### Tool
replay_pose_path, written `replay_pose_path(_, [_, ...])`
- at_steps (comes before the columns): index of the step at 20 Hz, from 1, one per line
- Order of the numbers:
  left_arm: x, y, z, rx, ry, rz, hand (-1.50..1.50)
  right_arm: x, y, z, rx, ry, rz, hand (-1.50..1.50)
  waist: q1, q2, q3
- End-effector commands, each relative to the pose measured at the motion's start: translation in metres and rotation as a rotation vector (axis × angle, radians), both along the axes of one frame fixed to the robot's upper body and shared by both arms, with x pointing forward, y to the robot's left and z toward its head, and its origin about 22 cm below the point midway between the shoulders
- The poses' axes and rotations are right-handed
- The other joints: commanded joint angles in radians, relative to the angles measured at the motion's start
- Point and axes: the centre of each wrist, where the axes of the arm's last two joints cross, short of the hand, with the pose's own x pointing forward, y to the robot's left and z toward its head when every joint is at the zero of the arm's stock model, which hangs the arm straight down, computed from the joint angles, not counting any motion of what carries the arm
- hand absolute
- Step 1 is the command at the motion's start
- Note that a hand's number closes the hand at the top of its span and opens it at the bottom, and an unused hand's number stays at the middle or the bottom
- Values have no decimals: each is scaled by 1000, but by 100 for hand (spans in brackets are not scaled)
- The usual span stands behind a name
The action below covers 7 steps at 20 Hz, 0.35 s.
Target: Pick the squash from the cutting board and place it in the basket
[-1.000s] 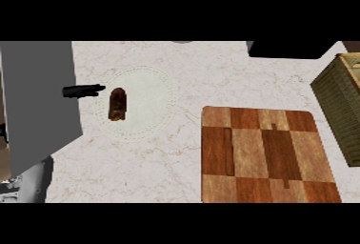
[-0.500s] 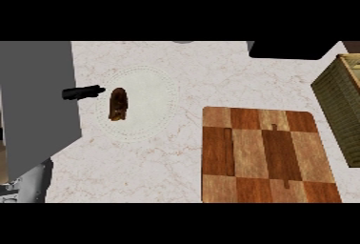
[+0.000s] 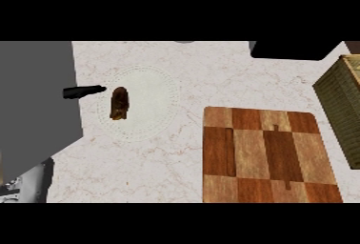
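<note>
Where the white plate (image 3: 151, 102) sits on the table (image 3: 211, 71), the brown squash (image 3: 119, 103) lies on it.
The cutting board (image 3: 267, 155) is off to the right, with the basket (image 3: 341, 109) at the right edge. I cannot tell how the hands are.

You've 1 cam only: head view, steeply down on counter (image 3: 162, 167). Cutting board (image 3: 265, 155) near right, basket (image 3: 341, 102) cut off at right edge, plate (image 3: 144, 102) far left.
</note>
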Motion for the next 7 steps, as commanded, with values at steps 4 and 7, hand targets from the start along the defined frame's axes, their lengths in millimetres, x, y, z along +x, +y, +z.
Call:
replay_pose_path(4, [6, 0, 8, -21, -34, -19, 0, -24, -29, -10, 256, -58, -142, -150, 15, 15, 4])
replay_pose_path(7, [10, -11, 17, -16, -47, -19, 0, -38, -38, -10, 287, -74, -192, -150, 15, 20, 7])
